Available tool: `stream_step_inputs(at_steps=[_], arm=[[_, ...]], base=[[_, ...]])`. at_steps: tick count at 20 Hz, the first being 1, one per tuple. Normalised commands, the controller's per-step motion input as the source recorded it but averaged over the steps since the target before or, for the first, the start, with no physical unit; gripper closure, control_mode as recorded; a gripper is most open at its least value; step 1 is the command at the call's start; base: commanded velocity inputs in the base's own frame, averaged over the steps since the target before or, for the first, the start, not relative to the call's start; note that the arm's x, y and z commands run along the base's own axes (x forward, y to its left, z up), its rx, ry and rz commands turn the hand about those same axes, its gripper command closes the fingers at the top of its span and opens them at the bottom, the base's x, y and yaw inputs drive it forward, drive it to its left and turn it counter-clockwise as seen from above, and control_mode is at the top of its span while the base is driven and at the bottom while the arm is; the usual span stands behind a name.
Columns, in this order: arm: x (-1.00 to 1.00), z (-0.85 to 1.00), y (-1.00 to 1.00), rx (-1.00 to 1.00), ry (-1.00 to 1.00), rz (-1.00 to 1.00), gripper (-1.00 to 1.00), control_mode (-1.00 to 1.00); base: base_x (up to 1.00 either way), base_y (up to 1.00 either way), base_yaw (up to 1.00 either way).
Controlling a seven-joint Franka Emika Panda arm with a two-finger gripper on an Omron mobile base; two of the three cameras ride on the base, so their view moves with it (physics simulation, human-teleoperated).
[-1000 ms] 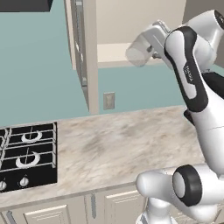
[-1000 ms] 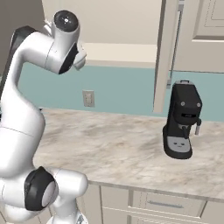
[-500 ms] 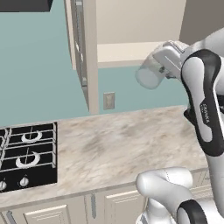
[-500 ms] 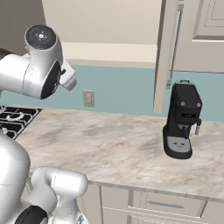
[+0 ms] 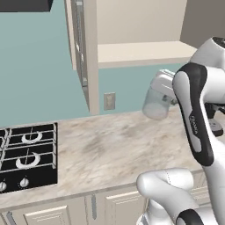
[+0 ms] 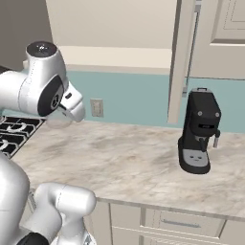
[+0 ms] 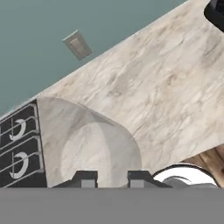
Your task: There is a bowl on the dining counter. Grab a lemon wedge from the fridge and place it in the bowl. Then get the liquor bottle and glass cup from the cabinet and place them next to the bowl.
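The glass cup [image 5: 155, 104] is a clear, pale tumbler held in the air over the wall counter, below the open cabinet's shelf. My gripper [image 5: 161, 91] is shut on its upper part. In the hand view the cup [image 7: 94, 140] reaches out from between my two dark fingertips [image 7: 85, 177], base away from me, with the marble showing through it. In the right base view the cup [image 6: 59, 122] is a faint shape under my hand [image 6: 72, 106]. The bowl, lemon wedge, liquor bottle, fridge and dining counter are out of view.
A black gas hob [image 5: 26, 154] lies at the counter's left. A black coffee machine [image 6: 198, 131] stands to the right. The cabinet door [image 5: 83, 52] hangs open above a wall outlet [image 5: 109, 101]. The bare cabinet shelf [image 5: 145, 52] is above the cup.
The arm has swung down and out from the cabinet shelf, carrying the glass cup lower toward the counter. The grip has stayed shut on it.
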Motion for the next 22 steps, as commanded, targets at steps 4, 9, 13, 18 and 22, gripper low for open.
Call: stream_step_inputs(at_steps=[4, 9, 13, 18, 22], arm=[[0.01, -0.72, -0.05, -0.01, 0.18, 0.00, 1.00, -1.00], [0.02, -0.46, -0.01, 0.00, 0.04, 0.00, 1.00, -1.00], [-0.09, -0.08, 0.00, 0.00, 0.00, 0.00, 1.00, 1.00], [0.00, 0.00, 0.00, 0.00, 0.00, 0.00, 1.00, 1.00], [0.00, 0.00, 0.00, 0.00, 0.00, 0.00, 1.00, 1.00]], base=[[0.00, 0.00, 0.00], [0.00, 0.00, 0.00], [-0.75, -0.11, 0.00], [-1.00, -0.33, -0.14], [-0.29, -0.55, -0.72]])
